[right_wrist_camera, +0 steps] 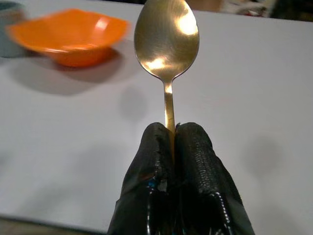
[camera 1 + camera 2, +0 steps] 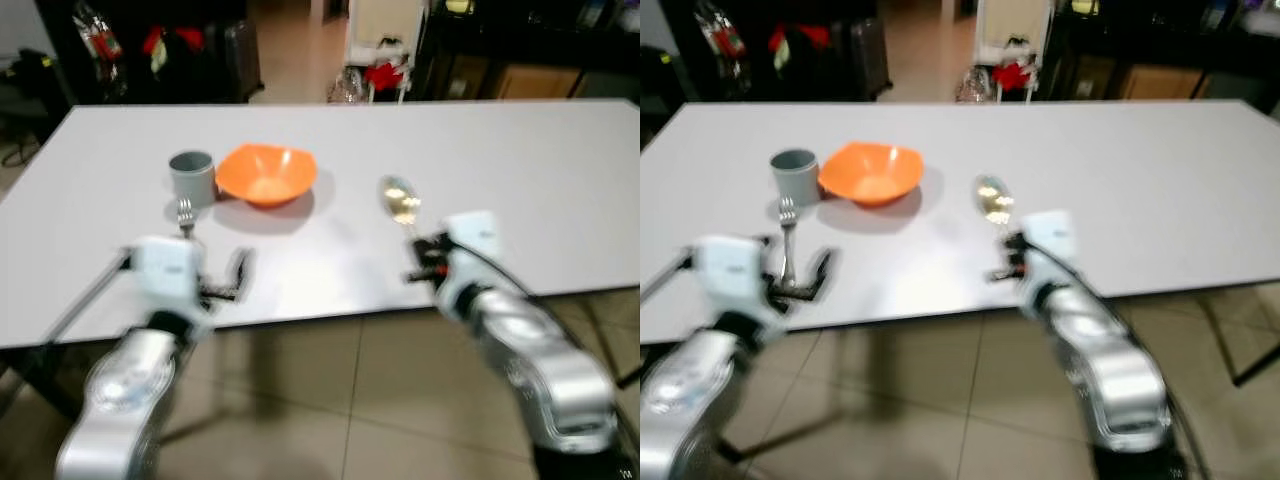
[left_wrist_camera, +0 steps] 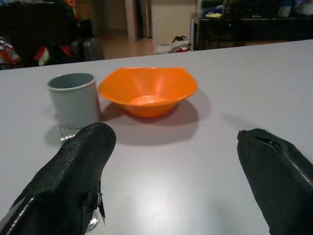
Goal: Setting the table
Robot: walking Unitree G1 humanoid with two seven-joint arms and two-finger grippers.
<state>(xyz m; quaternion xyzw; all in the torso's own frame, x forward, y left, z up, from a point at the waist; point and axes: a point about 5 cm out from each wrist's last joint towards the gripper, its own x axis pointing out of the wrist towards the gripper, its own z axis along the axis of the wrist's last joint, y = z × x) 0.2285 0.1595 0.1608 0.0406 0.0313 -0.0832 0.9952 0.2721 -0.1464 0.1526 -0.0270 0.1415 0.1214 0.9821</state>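
On table [image 2: 560, 180] | right claw [image 1: 173, 142] pinching spoon [image 1: 166, 39] handle | left claw [image 3: 171, 161] spread beside fork [image 2: 787, 240]

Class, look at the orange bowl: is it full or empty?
Empty. The left wrist view looks into the orange bowl and shows only its bare orange bottom.

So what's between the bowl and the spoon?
Nothing: bare table separates the bowl from the spoon, as the left eye view shows.

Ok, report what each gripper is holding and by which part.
The right gripper is shut on the gold spoon, pinching its handle below the bowl. The left gripper is open, holding nothing.
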